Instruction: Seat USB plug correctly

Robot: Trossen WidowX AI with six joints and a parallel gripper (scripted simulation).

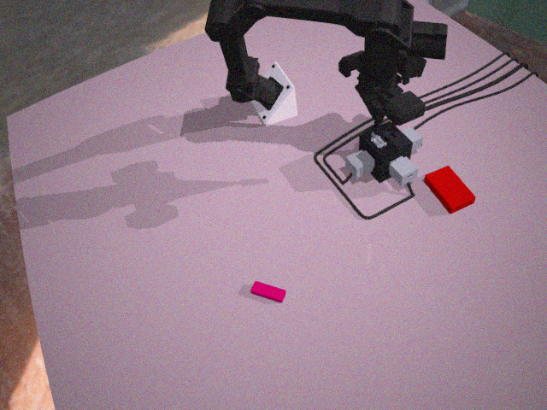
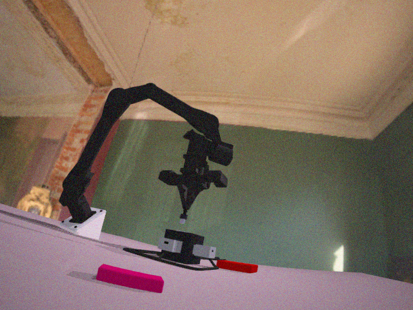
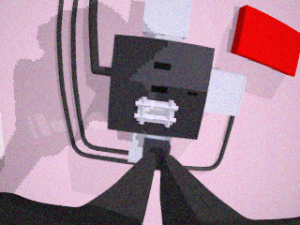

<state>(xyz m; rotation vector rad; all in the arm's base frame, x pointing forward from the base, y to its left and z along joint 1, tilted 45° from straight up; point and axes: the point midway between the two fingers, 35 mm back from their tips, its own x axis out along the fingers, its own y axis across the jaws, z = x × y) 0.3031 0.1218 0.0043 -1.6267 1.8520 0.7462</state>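
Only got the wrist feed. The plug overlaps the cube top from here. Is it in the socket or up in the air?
Observer: Up in the air. In the exterior view the USB plug hangs pinched in the gripper, with a visible gap above the power cube.
Operator: Anything on the table besides the red block?
Observer: Yes, a pink block lies on its own well away from the cube, out on the open table top in the top view.
Operator: Is the gripper tilted?
Observer: From the exterior view it points roughly straight down over the cube.
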